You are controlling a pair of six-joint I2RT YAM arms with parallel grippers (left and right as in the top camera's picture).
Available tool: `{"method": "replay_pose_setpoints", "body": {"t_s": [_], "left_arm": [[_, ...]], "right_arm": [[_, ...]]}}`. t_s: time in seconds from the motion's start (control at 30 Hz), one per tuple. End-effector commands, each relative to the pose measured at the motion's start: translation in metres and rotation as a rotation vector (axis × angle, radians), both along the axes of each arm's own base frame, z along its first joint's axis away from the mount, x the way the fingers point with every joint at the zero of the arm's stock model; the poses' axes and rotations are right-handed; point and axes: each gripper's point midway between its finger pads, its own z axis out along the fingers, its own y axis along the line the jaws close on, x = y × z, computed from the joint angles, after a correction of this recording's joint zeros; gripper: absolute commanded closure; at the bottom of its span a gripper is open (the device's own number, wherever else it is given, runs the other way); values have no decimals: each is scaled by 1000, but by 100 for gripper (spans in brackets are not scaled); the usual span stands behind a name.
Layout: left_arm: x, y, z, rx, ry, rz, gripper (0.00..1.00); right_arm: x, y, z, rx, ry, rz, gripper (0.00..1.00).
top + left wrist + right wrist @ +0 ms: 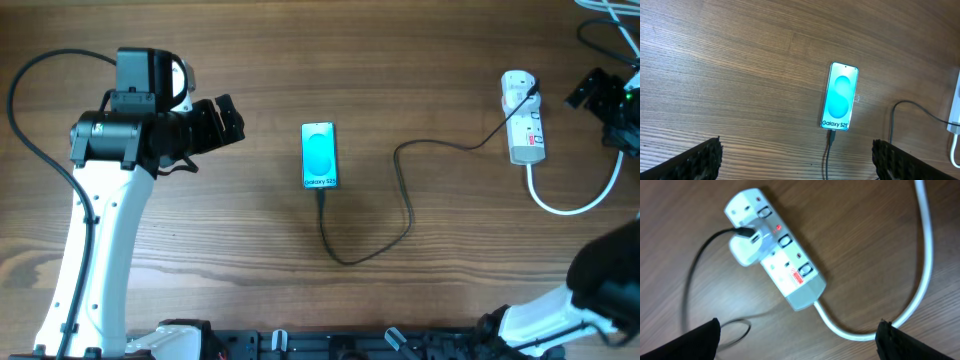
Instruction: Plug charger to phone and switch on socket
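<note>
Black cable point(830, 141) sits plugged into the phone point(839, 96), just ahead of the left pincer point(797, 160), released; socket point(775, 250) lies ahead of the right pincer point(800, 337), likewise released.

The overhead camera looks straight down on the whole table point(250, 60). The left wrist camera faces down at the phone point(840, 96) from well above; the right wrist camera sits nearer over the socket point(775, 255). Overhead shares both; left wrist perhaps catches the socket's edge

Left end effector point(234, 121), right end effector point(799, 325): spread wide
</note>
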Motion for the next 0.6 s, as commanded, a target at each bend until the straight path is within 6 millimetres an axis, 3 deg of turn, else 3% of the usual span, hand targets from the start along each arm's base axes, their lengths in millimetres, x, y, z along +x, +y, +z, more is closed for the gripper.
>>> {"method": "replay_pose_setpoints", "body": {"t_s": [0.0,0.13,0.3,0.47,0.57], "left_arm": [[0,4,3,7,-8,18,0],[0,4,3,7,-8,18,0],[0,4,3,7,-8,18,0],[0,4,3,7,-9,18,0],[0,4,3,7,-8,18,0]], "right_arm": [[-13,25,42,-78,-49,32,0],[-33,69,70,-153,-147,118,0],[-63,121,62,-180,-342,193,0],[-97,138,41,-171,-415,186,0],[-114,140,46,-181,-485,163,0]]}}
